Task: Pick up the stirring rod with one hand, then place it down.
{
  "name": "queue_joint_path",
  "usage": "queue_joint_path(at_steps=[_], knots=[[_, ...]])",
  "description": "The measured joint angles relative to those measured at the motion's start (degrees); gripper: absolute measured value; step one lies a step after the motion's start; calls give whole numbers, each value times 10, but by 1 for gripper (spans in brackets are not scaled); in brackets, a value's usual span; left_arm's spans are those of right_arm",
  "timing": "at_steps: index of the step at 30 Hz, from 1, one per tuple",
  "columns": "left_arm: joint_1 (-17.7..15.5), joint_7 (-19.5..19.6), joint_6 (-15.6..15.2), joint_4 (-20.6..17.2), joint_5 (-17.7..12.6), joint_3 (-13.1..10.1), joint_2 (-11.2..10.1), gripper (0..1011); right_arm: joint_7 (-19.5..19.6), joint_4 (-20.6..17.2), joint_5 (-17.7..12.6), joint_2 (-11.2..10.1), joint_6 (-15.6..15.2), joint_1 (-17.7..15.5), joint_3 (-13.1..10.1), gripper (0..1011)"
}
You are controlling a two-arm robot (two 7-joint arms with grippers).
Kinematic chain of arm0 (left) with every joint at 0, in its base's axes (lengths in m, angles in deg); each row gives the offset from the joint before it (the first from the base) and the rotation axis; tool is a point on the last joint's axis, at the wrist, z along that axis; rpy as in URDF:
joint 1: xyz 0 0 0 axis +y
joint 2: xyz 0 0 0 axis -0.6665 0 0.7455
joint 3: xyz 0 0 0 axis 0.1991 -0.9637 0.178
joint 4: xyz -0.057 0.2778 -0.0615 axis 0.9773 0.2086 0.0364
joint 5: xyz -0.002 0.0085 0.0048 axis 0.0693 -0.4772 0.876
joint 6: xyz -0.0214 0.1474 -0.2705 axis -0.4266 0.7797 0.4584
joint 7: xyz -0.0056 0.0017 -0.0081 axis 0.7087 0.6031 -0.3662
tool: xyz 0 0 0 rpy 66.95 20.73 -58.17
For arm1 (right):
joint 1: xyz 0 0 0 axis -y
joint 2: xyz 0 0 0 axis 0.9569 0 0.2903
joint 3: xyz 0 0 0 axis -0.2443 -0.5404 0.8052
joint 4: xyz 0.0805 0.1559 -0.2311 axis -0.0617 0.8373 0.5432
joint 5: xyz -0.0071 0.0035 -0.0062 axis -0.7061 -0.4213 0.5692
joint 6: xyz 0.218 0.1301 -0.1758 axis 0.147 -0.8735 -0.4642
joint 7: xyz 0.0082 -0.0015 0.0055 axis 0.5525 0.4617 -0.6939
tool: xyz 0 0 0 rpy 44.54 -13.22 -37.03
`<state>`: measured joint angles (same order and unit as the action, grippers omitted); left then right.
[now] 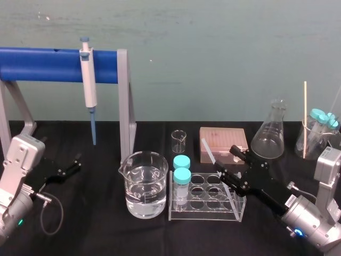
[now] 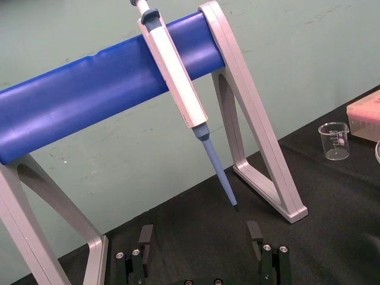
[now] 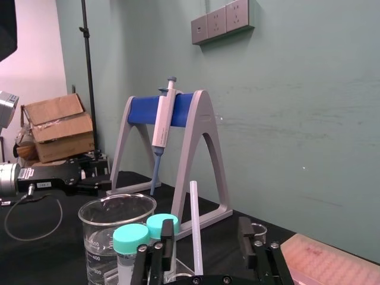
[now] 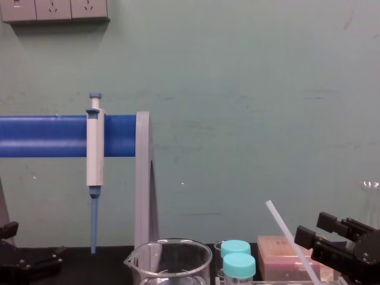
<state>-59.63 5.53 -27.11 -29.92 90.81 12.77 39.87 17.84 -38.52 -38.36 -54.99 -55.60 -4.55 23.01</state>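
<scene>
Straddling the stirring rod point(image 3: 193, 225), which leans up from the tube rack point(image 1: 209, 215), the right gripper point(image 3: 206, 228) has its fingers wide, not touching it. We judge a gentle retreat best; the left gripper point(image 2: 200, 231) sits parked, fingers wide, at the counter's point(image 1: 106, 234) left side.

Translucent stirring rod point(image 1: 208, 151), tilted, btwn jaws of right gripper point(image 1: 227, 160) — parted.

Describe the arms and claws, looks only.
Both arms: silver-grey wrist housings, black angular two-finger claws (left claw, right claw). Thin black cable with a metal plug loops at the left wrist. Green light on the left wrist, blue on the right. White label on the right claw.
</scene>
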Motion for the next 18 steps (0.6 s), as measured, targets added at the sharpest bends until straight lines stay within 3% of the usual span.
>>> queue_joint_path(at_steps=[8,13,16,18], knots=[[0,0,0,0,0,0,0,1000,0,0,0,0,0,0,0,919],[0,0,0,0,0,0,0,1000,16,-14,10,-1,3,-3,-5,1003],[0,0,0,0,0,0,0,1000,65,-39,36,0,12,-15,-21,1002],[0,0,0,0,0,0,0,1000,121,-59,67,4,14,-29,-40,1002]])
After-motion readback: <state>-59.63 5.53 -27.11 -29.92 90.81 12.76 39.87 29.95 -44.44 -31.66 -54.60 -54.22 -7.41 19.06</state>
